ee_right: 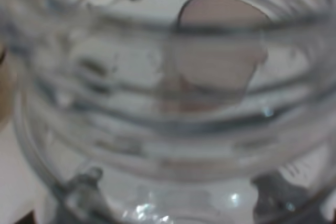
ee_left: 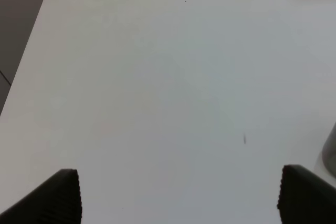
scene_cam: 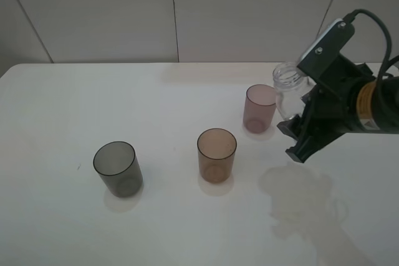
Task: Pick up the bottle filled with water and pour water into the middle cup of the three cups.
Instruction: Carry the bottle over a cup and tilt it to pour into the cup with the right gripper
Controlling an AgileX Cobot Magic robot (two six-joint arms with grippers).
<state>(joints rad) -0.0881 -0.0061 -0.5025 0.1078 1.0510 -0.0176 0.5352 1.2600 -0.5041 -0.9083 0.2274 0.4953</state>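
Clear plastic is filling the right wrist view, where the bottle (ee_right: 157, 129) is sitting very close to the camera and the mauve-pink cup (ee_right: 220, 51) is showing blurred through its threaded neck. From the high camera, the right gripper (scene_cam: 292, 140) is clasping the bottle (scene_cam: 290, 88) with its black fingers closed on the lower body. The bottle is being held tilted with its open mouth leaning left, above the far right of the white table (scene_cam: 62, 110), just beside the mauve-pink cup (scene_cam: 259, 108) on that cup's right. The amber-brown middle cup (scene_cam: 216, 154) is standing nearer and further left, apart from the bottle, and the smoky grey cup (scene_cam: 117, 167) is standing well to the left. The left gripper (ee_left: 178, 198) is hanging over bare table with its two dark fingers spread wide and nothing between them.
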